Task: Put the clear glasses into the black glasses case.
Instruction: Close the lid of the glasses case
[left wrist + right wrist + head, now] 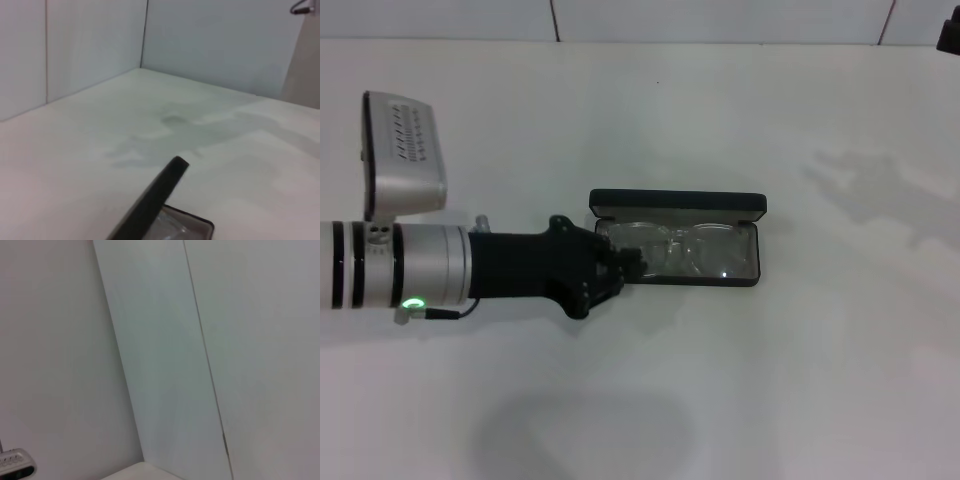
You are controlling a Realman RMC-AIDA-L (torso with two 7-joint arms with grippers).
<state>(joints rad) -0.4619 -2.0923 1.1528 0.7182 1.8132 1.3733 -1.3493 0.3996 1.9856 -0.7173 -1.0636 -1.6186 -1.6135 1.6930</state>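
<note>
The black glasses case lies open in the middle of the white table, its lid standing up along the far side. The clear glasses rest inside it on the lining, filling most of its width. My left gripper reaches in from the left and sits at the left end of the case, over that end of the glasses. In the left wrist view the raised lid of the case shows as a dark bar, with a corner of the case base and a bit of the glasses below it. The right gripper is out of view.
The white table stretches out on all sides of the case, with white wall panels behind it. A grey box-shaped unit sits on my left arm above the forearm. The right wrist view shows mostly wall panels.
</note>
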